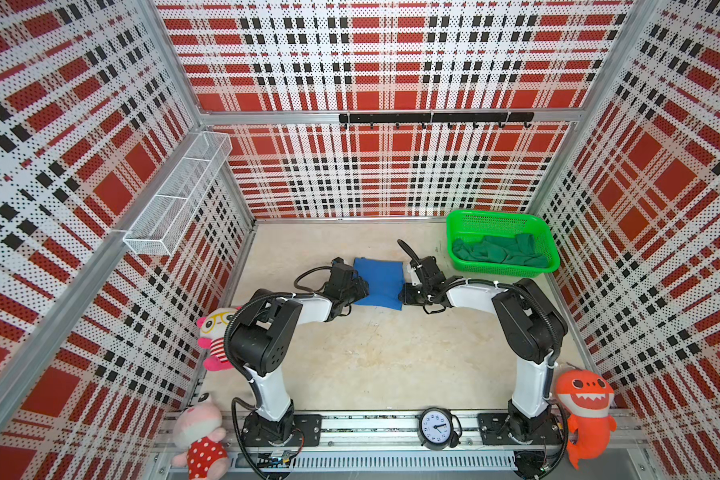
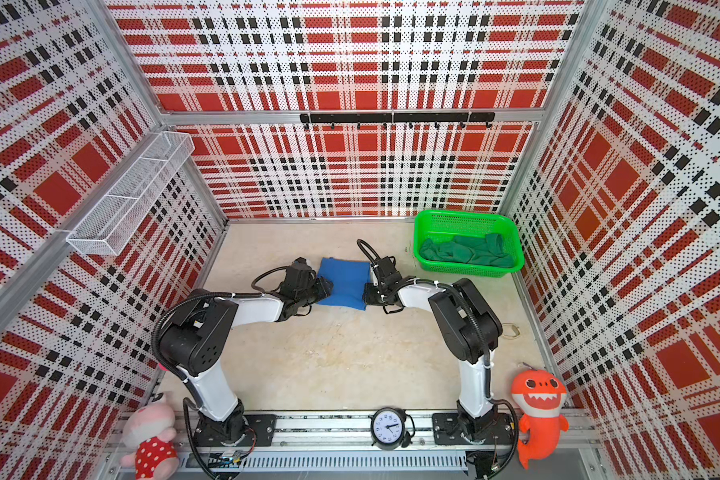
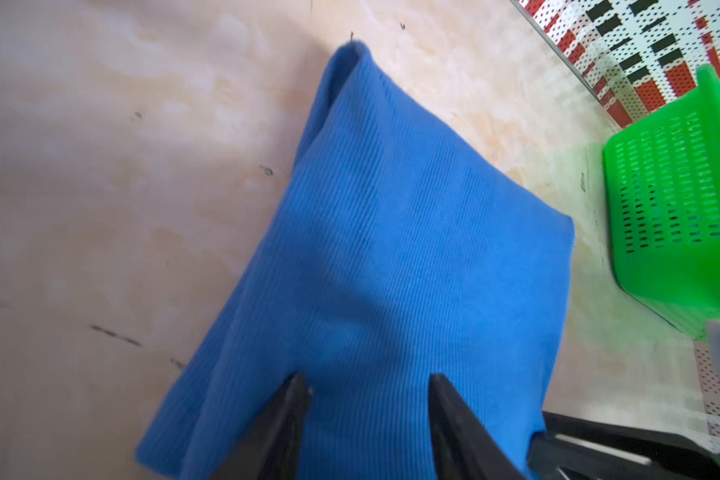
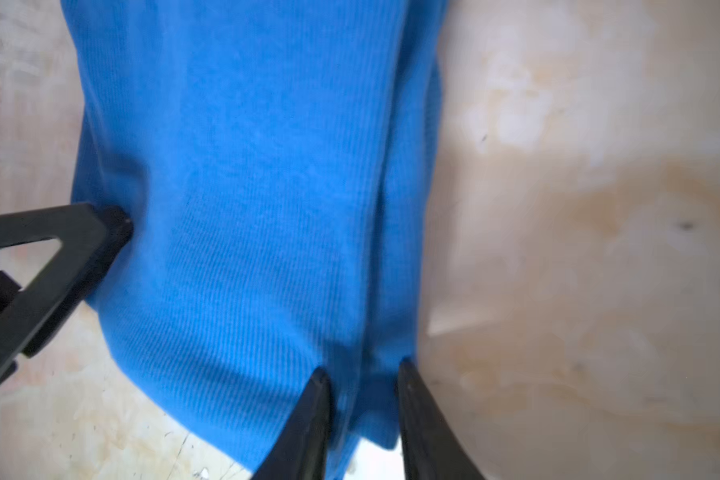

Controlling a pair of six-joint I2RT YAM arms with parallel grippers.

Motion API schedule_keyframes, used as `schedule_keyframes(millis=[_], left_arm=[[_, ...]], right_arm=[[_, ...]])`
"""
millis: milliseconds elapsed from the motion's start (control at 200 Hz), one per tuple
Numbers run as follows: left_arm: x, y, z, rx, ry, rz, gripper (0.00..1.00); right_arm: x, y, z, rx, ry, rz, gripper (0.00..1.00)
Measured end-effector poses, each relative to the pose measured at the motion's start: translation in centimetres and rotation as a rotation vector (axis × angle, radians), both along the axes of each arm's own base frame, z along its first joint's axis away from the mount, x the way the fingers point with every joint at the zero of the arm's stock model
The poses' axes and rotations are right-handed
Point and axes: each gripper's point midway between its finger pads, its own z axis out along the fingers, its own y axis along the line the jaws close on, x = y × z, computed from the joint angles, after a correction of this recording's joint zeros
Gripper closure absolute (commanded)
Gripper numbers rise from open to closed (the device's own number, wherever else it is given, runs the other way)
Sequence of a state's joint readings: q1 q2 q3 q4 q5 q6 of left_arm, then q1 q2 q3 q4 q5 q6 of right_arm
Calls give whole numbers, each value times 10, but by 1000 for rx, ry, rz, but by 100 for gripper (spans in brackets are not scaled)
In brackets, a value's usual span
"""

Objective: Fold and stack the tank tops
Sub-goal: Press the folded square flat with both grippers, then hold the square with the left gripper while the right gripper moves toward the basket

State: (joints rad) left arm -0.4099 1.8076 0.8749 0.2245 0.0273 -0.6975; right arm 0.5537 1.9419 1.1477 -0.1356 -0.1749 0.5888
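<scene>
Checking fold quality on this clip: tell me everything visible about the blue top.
The blue top is ribbed royal-blue knit, folded into a compact, roughly square layered pad lying flat on the table, apart from the basket. The left pincer and right pincer sit at its opposite sides, jaws apart; contact is unclear.

Blue tank top (image 1: 378,282), basket (image 1: 491,214) on table (image 1: 371,357)

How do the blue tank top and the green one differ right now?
The blue tank top is folded into a neat rectangle; the green tank top is crumpled. The blue one lies on the bare table; the green one sits in the green basket. Both are plain, single-colour cloth.
</scene>
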Motion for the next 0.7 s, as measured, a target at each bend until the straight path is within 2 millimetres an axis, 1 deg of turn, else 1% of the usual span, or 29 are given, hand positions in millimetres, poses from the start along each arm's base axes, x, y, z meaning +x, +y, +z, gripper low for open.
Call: schedule_keyframes(millis=[60, 85, 145, 205, 261, 296, 341, 371, 376, 411, 436, 466, 511, 541, 596, 651, 697], left_arm=[[6, 0, 9, 32, -4, -2, 39], [9, -1, 15, 50, -10, -6, 36], [19, -5, 37, 83, -40, -11, 28], [30, -16, 64, 116, -87, -21, 24], [35, -33, 90, 141, -132, -46, 24], [35, -46, 103, 154, -154, -67, 25], [32, -60, 113, 170, -166, -97, 26], [30, -68, 117, 185, -169, -113, 26], [30, -69, 117, 185, -169, -116, 26], [26, -79, 116, 201, -163, -140, 26], [24, -85, 113, 213, -153, -155, 26], [21, -90, 106, 231, -133, -173, 25], [17, -93, 91, 261, -96, -192, 24], [14, -94, 77, 287, -61, -204, 23], [7, -92, 50, 332, 4, -225, 22], [0, -86, 20, 387, 86, -248, 21], [-4, -81, 0, 427, 142, -265, 20]], right_arm=[[-1, -1, 6, -12, -2, 10, 59], [-1, -1, 11, -15, -6, 13, 56], [2, -2, 31, -20, -40, 25, 47], [5, -3, 58, -16, -96, 35, 39], [8, -8, 87, -16, -155, 34, 33], [8, -12, 107, -16, -196, 31, 30], [9, -17, 127, -12, -235, 27, 27], [8, -23, 139, -13, -259, 19, 23], [8, -25, 142, -15, -264, 18, 22], [8, -33, 153, -25, -288, 8, 15], [7, -40, 160, -31, -298, -2, 12], [7, -49, 167, -45, -312, -12, 9], [6, -64, 177, -66, -327, -32, 7], [6, -74, 181, -81, -332, -47, 5], [7, -94, 189, -109, -342, -80, 4], [9, -116, 194, -134, -350, -119, 4], [10, -131, 197, -150, -349, -143, 4]])
